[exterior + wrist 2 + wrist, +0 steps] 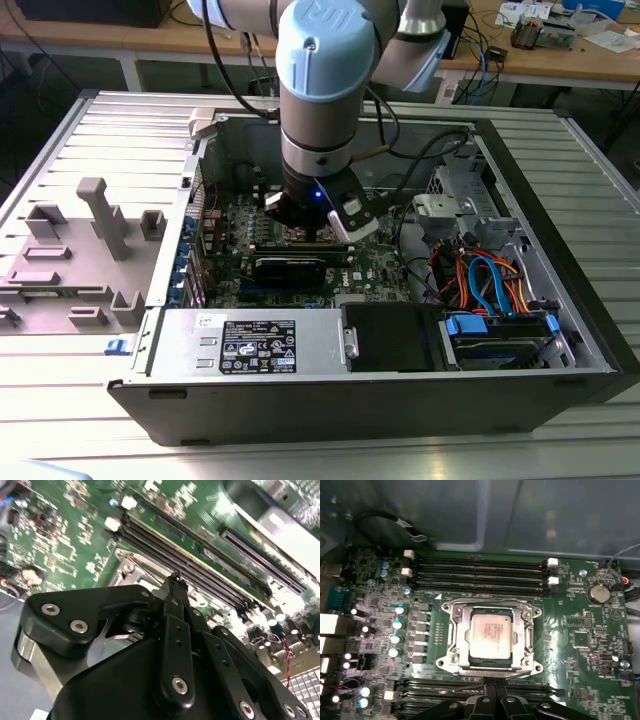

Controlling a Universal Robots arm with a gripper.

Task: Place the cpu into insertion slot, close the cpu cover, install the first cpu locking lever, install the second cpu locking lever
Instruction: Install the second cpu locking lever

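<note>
In the first wrist view the cpu (490,632), a silvery-tan square, lies flat in the insertion slot (536,611) in the middle of the green motherboard (580,620). The cpu cover (525,636), a silvery frame, lies down around it, with the chip's top showing through its window. My gripper (493,684) is shut, its black fingertips (486,687) together at the socket's edge that faces the camera. A thin metal lever (457,689) runs beside the tips. In the second wrist view the gripper (175,579) reaches a socket corner (129,566). In the exterior view the gripper (312,228) hangs low inside the open computer case.
Long black memory slots (480,572) flank the socket on two sides. The case walls (545,210), a bundle of orange and blue cables (490,280), a drive bay (500,335) and the power supply (250,345) ring the board. A grey fixture (95,235) sits at the exterior view's left.
</note>
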